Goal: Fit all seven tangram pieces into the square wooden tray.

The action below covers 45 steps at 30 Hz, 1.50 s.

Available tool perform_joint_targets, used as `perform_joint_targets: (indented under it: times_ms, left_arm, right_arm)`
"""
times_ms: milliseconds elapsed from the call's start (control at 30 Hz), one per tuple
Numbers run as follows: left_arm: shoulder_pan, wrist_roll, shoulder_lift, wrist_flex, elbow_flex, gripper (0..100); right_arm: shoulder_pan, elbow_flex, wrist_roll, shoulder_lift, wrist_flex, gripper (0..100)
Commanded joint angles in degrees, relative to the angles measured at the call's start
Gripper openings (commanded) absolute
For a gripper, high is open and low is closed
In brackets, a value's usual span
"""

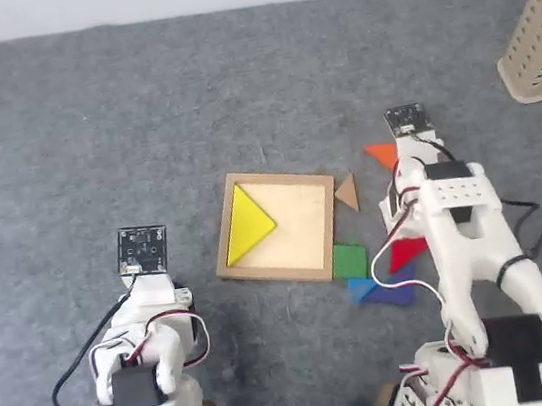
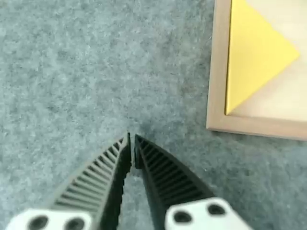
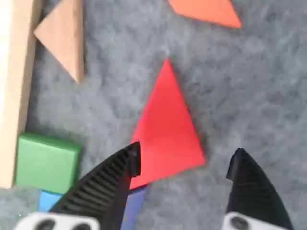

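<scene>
Tangram pieces: one in the tray, six loose on the grey carpet (image 1: 87,118). Noted left to right across the high view.

- Left arm (image 1: 147,362) stands well left of the tray. Left gripper (image 2: 132,139) hangs over bare carpet near the tray's left rim. Its jaws are drawn almost together with only a thin slit between the tips, and they hold nothing.
- Square wooden tray (image 1: 281,273) lies mid-table, turned slightly askew. Its rim also shows in the left wrist view (image 2: 218,72).
- Yellow triangle (image 1: 247,225) lies flat inside the tray, long edge along the left wall, point toward the middle. The rest of the tray floor is bare wood.
- Wooden triangle (image 1: 347,193) sits just outside the tray's right rim, near the far corner.
- Green square (image 1: 350,260) sits right against the right rim at the near corner.
- Blue piece (image 1: 362,289) lies just below the green square, with the dark-blue piece (image 1: 395,292) beside it.
- Red triangle (image 1: 404,253) lies right of the green square, its near edge meeting the dark-blue piece. Overlap cannot be told.
- Orange piece (image 1: 381,155) lies farther back, apart from the rest.
- Right arm (image 1: 475,255) reaches over this cluster. Right gripper (image 3: 187,153) has its jaws spread wide and empty. One finger (image 3: 108,179) is over the red triangle's near corner, the other over carpet past its edge.
- A slatted basket (image 1: 540,34) stands at the far right edge.
</scene>
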<state>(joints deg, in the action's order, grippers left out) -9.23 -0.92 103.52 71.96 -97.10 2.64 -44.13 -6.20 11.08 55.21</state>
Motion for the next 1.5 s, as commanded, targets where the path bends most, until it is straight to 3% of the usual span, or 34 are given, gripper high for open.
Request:
perform_joint_targets:
  times_ms: [0, 200, 533, 833, 1033, 1467]
  left_arm:
    - [0.26, -0.18, 1.05, 0.44, 0.57, 2]
    - [0.26, -0.18, 1.05, 0.44, 0.57, 2]
    - [0.26, -0.18, 1.05, 0.44, 0.57, 2]
    - [0.26, -0.18, 1.05, 0.44, 0.57, 2]
    - [0.26, -0.18, 1.05, 0.44, 0.57, 2]
    - [0.26, -0.18, 1.05, 0.44, 0.57, 2]
  right_arm:
    - [-0.57, 0.53, 1.76, -3.03, -3.91, 28.8]
    - [1.71, 5.71, 1.14, -12.62, -1.36, 28.8]
    - [5.67, 6.24, 0.26, -13.14, 0.57, 28.8]
    - [5.58, 6.68, 0.09, -12.88, 0.13, 14.2]
    - [5.05, 6.07, 0.35, -6.29, 0.66, 0.8]
    - [5.05, 0.44, 0.18, 9.54, 0.57, 0.6]
